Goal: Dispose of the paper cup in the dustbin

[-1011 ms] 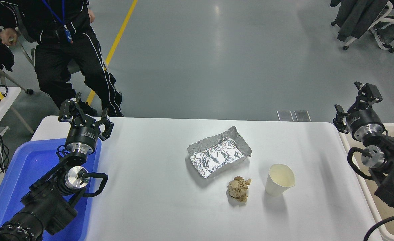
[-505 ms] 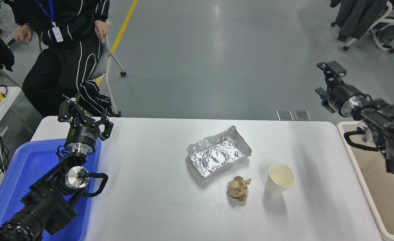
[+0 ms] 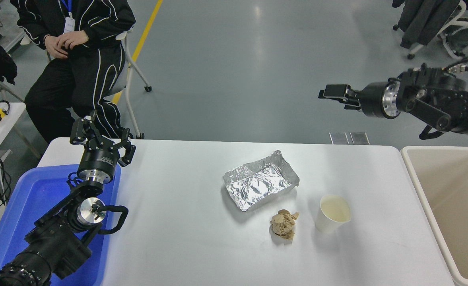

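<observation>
Swung up and leftward since the earlier frames: right gripper point(image 3: 331, 94) now held level, high beyond the table's far edge and pointing left, no longer over the dustbin point(image 3: 416, 174). Fingers seen edge-on as one dark bar, so apart or together cannot be told; nothing held. Well apart from the paper cup point(image 3: 332, 213), with bare white table point(image 3: 178, 246) and open floor between.

Cup standing upright on the near right part of the table, mouth up, cream inside showing. Just left of it, not touching, a crumpled brown paper wad point(image 3: 283, 224). Farther back and left, a crinkled foil tray point(image 3: 261, 179), near the wad but apart. Wide bare tabletop to the cup's right, running to the table's right edge.

Dustbin set against that right edge, rim uncovered, tan inside fully open to view.

Parked at lower left over a blue tub point(image 3: 23, 210): left gripper point(image 3: 100, 139), fingers spread, holding nothing. Beyond the far left corner, a seated person point(image 3: 78, 51), now settled in a chair with hands together in the lap.
</observation>
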Controlling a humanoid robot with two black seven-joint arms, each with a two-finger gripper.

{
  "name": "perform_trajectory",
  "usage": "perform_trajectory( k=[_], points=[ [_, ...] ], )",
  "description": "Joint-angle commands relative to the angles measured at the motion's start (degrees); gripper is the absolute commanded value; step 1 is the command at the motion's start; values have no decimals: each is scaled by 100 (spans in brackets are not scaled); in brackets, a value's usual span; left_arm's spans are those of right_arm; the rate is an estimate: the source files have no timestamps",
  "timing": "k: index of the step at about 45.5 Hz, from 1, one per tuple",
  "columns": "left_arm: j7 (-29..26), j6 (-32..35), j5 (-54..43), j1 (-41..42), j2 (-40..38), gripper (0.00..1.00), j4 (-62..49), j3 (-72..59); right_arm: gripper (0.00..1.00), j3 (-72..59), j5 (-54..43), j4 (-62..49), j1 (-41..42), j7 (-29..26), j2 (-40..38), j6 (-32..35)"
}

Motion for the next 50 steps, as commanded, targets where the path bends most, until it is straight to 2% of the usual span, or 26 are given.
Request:
perform_trajectory(
  k=[1,9,29,50],
  points=[
    [0,0,-2,0,0,100,1,0,99,-618,-1595,798,338,12,173,128],
    [0,0,-2,0,0,100,1,0,99,-723,-1999,1826,267,13,-38,128],
    [0,0,-2,0,0,100,1,0,99,-662,-2096,1844,-594,21,-820,84],
    [0,0,-2,0,0,100,1,0,99,-627,-2114,1765,-1043,21,-750,-443]
  ],
)
